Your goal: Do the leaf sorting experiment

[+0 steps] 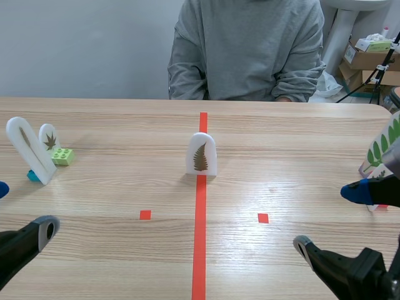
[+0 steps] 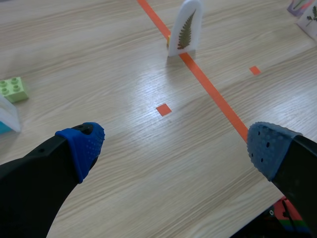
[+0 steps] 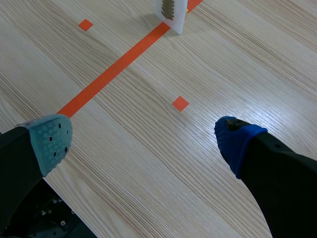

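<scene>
A white arched card with a brown fern leaf [image 1: 201, 155] [image 3: 171, 10] stands upright on the orange tape line at the table's middle; it shows far ahead of my left gripper [image 2: 185, 30] and at the far end ahead of my right gripper. At the left stand a tall white card with a thin leaf [image 1: 28, 149] and a small card with a maple leaf [image 1: 49, 139], beside a green brick [image 1: 62, 155]. A card with a green leaf [image 1: 381, 150] stands at the right edge. My left gripper [image 2: 173, 146] and right gripper [image 3: 141, 136] are open, low near the front, holding nothing.
A person in a grey sweatshirt [image 1: 247, 47] sits across the table. A small teal block [image 1: 32, 176] lies under the tall left card. Cardboard boxes [image 1: 369, 59] are stacked behind the table at the right.
</scene>
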Tool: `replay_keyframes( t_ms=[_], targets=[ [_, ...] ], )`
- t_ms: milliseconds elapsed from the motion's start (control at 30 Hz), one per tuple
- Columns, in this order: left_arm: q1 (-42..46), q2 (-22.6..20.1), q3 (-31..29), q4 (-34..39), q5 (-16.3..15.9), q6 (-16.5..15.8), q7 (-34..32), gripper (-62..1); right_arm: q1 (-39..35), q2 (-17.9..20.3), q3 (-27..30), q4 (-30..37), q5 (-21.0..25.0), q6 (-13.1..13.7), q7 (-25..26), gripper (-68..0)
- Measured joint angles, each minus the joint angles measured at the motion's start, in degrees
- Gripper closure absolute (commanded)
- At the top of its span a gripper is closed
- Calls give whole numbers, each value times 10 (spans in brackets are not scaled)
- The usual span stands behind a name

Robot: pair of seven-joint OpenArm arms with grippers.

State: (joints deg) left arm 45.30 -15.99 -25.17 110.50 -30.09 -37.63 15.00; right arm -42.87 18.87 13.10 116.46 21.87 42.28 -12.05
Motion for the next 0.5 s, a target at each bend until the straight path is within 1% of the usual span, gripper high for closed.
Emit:
replay_keyframes(
  t_ms=[67,200,267,367,500],
  targets=[
    [1,0,0,0,0,-2,11,-617,0,0,0,0,0,0,0,-591],
    [-4,0,0,-3,0,-2,10,-617,0,0,0,0,0,0,0,-591],
    [-6,0,0,-4,0,-2,10,-617,0,0,0,0,-9,0,0,-591],
    [-11,-1,0,-5,0,-2,10,-617,0,0,0,0,-15,0,-14,-591],
    [-14,-1,0,-5,0,-2,10,-617,0,0,0,0,-15,0,-16,-591]
  ],
)
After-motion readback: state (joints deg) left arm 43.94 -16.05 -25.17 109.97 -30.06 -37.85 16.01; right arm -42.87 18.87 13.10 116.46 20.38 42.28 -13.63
